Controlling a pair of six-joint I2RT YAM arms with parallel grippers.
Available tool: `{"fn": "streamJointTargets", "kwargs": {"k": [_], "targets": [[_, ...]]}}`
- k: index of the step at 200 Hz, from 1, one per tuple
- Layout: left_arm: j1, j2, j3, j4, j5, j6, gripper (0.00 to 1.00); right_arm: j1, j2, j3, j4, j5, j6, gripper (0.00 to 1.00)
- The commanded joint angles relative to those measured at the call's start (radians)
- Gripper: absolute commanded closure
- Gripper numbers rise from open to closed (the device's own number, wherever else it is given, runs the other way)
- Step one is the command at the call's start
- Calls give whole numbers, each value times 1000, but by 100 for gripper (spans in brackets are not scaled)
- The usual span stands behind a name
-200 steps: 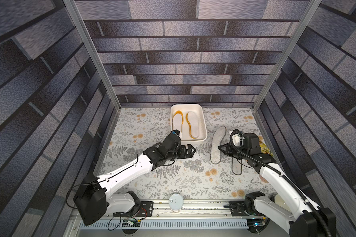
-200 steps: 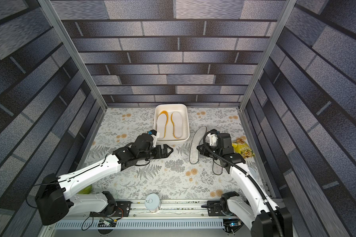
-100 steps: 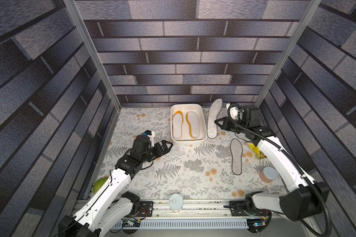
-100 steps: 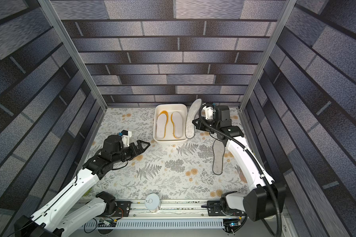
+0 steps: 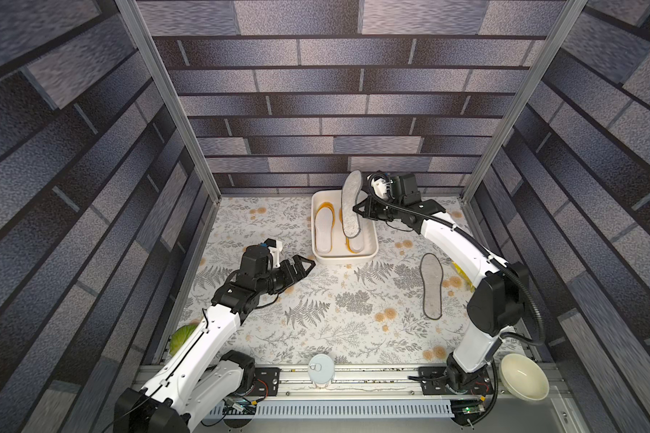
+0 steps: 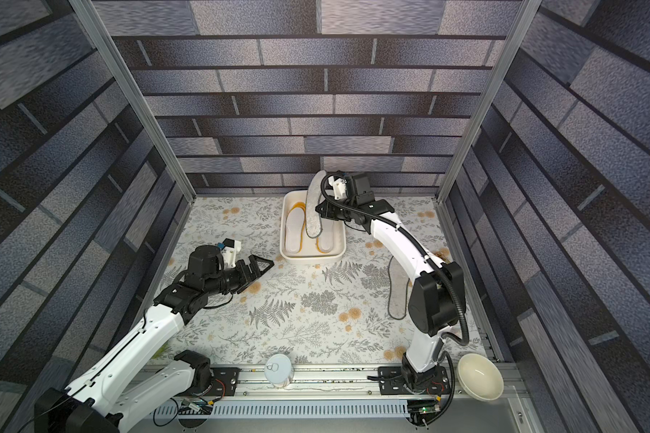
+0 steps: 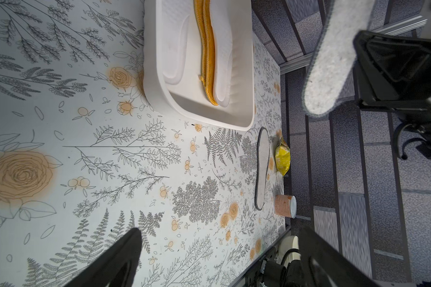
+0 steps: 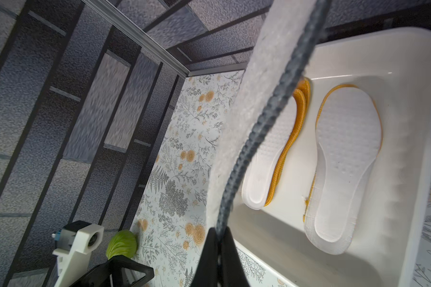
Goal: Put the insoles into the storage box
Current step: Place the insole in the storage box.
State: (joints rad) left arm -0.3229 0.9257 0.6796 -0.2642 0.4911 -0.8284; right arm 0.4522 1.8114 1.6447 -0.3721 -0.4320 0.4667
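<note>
Since a second ago the right gripper (image 5: 359, 210) has carried the grey insole (image 5: 351, 204) from the floral mat (image 5: 316, 318) right of centre up to the storage box (image 5: 373, 249). Meanwhile the left gripper (image 5: 304, 264) has drawn back from the box toward lower left.

In both top views the right jaws are clamped on that insole's edge. It hangs tilted in the air, overlapping the box's right half just above frame centre. White insoles (image 5: 323, 228) lie in the box over orange insoles (image 5: 326, 204). The second grey insole (image 5: 431, 285) lies flat on the mat at right. The left jaws stand wide apart, holding nothing.

The left wrist view shows the storage box (image 7: 159, 94) at upper centre and the grey insole (image 7: 331, 69) aloft at upper right. The left fingers (image 7: 115, 261) sit spread along the bottom edge.

In the right wrist view, the right gripper (image 8: 218, 238) at bottom centre pinches the grey insole (image 8: 234, 124) by its dark edging. The white insoles (image 8: 346, 161) lie at right.
</note>
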Motion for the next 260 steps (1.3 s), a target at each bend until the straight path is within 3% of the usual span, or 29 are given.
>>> {"fn": "streamJointTargets", "kwargs": {"k": [1,42,100,260], "targets": [[12,-9,-9,10,24,-5,0,9,92,33,62,-22,45,100],[22,-34,-25,0,21,-13,0,14,282,158,45,-66,33,100],[25,-40,-47,13,24,-26,0,58,436,252,70,-75,34,100],[31,-59,-63,7,27,-28,0,86,523,252,140,-35,107,100]]}}
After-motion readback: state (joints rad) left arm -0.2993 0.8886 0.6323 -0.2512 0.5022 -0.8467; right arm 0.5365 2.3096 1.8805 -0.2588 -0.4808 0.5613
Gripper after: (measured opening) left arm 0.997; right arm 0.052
